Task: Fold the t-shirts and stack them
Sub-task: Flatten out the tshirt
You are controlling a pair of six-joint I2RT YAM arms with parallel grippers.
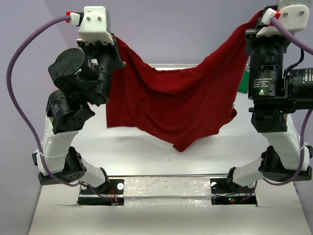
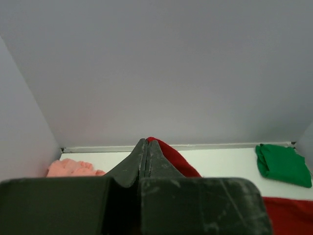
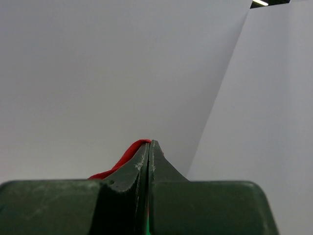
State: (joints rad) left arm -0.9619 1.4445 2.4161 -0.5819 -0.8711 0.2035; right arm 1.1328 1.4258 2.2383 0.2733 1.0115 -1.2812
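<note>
Mat'ls: dark red t-shirt (image 1: 181,98) = soft matt cloth, loose folds; green t-shirt (image 2: 283,164) far right & pink t-shirt (image 2: 73,168) far left same matt cloth, pink more crumpled. Both left gripper (image 2: 147,143) & right gripper (image 3: 149,144) dark matt plastic, scuffed w/ pale scratches. Smooth white table (image 1: 122,156), slight sheen; arm shells (image 1: 58,139) black/white plastic, purple cable (image 1: 19,73) smooth.

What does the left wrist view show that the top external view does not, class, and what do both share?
Only left wrist: the pink t-shirt, crumpled at far left. Only top external: the dark red t-shirt spread out, hanging in mid-air. Shared: red cloth, and the green t-shirt, just a sliver from above.
</note>
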